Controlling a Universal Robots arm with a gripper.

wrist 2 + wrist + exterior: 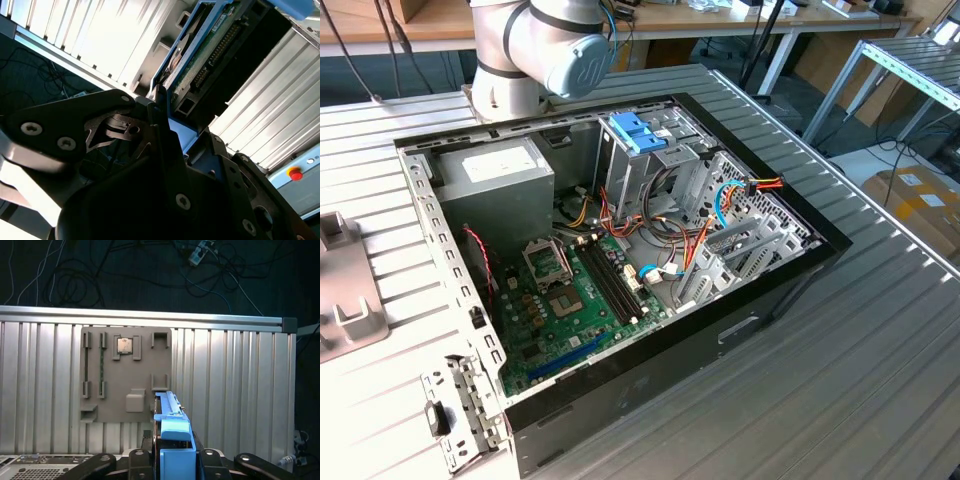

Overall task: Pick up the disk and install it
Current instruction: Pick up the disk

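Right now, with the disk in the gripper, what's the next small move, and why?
Probably carry it toward the open computer case. The gripper is shut on the disk, held edge-on and clear of the grey parts tray, so picking looks done and installing is not.

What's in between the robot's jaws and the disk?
The blue plastic caddy around the disk. In both wrist views the gripper has its jaws pressed against the caddy, with no gap between them.

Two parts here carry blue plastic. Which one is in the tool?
The disk, gripped in the tool in both wrist views; the cage with light-blue handles sits inside the open case.
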